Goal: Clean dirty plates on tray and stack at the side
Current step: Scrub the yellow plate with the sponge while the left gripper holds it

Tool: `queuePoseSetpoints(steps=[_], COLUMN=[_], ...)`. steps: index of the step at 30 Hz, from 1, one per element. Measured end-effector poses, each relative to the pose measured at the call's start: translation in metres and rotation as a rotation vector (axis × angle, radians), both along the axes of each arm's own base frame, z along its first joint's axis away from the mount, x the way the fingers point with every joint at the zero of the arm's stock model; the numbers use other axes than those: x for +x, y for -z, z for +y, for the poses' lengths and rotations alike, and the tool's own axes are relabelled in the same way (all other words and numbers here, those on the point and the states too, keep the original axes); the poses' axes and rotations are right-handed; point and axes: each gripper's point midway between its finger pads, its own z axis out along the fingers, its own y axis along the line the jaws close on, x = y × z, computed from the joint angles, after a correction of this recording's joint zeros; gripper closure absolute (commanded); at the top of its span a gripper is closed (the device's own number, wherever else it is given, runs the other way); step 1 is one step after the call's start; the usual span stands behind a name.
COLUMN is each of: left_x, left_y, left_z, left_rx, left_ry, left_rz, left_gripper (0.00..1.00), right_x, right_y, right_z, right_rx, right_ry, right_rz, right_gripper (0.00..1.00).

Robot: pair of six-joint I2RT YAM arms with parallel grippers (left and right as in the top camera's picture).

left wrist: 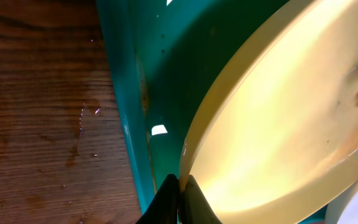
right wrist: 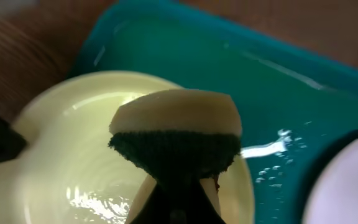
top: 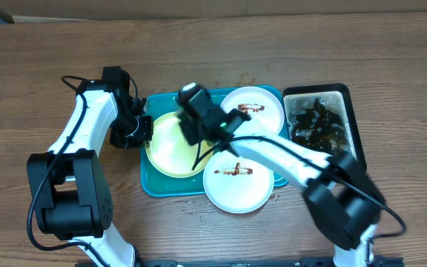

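Left arm (top: 87,126) extends forward from its base, wrist turned inward. Left gripper (left wrist: 180,200) is pinched on the rim of the pale yellow-green plate (left wrist: 291,124). Right arm (top: 288,159) stretches leftward across the table. Right gripper (right wrist: 174,186) points downward, jaws clamped on a sponge (right wrist: 176,127).

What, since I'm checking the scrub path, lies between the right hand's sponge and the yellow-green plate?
Nothing visible. The right hand holds the sponge over the yellow-green plate, above its bare inside. The left hand pinches that plate's rim at the side, clear of the sponge.
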Motion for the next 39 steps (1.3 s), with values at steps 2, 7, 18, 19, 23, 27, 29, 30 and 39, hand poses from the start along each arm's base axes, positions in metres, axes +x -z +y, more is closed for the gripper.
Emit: queuePoseSetpoints(steps=[2, 7, 18, 19, 23, 27, 29, 30, 39], left_x=[0.0, 0.002, 0.002, 0.002, 0.002, 0.002, 0.002, 0.002, 0.002], left_y=[0.0, 0.0, 0.0, 0.0, 0.0, 0.0, 0.0, 0.0, 0.0], left_z=[0.0, 0.0, 0.0, 0.0, 0.0, 0.0, -0.001, -0.002, -0.003], left_rx=[0.0, 0.0, 0.0, 0.0, 0.0, 0.0, -0.006, -0.01, -0.019], left_ry=[0.0, 0.0, 0.0, 0.0, 0.0, 0.0, 0.0, -0.001, -0.001], left_rz=[-0.001, -0.008, -0.008, -0.008, -0.008, -0.008, -0.008, -0.008, -0.009], left_gripper=[0.96, 0.96, 0.96, 0.96, 0.96, 0.96, 0.96, 0.96, 0.96], right_x=[0.006, 0.016, 0.008, 0.006, -0.001, -0.003, -0.002, -0.001, 0.009], right_y=[-0.02, -0.044, -0.04, -0.039, -0.021, 0.008, 0.022, 0.029, 0.052], right_z=[-0.011, -0.056, -0.046, -0.043, -0.029, -0.017, -0.012, -0.009, 0.0], right_rx=[0.022, 0.004, 0.054, 0.055, 0.051, 0.05, 0.056, 0.059, 0.08], right_ry=[0.026, 0.116, 0.049, 0.034, -0.049, -0.12, -0.136, -0.141, -0.135], right_rz=[-0.014, 0.014, 0.071, 0.072, 0.099, 0.14, 0.151, 0.156, 0.15], right_gripper=[0.96, 0.96, 0.96, 0.96, 0.96, 0.96, 0.96, 0.96, 0.96])
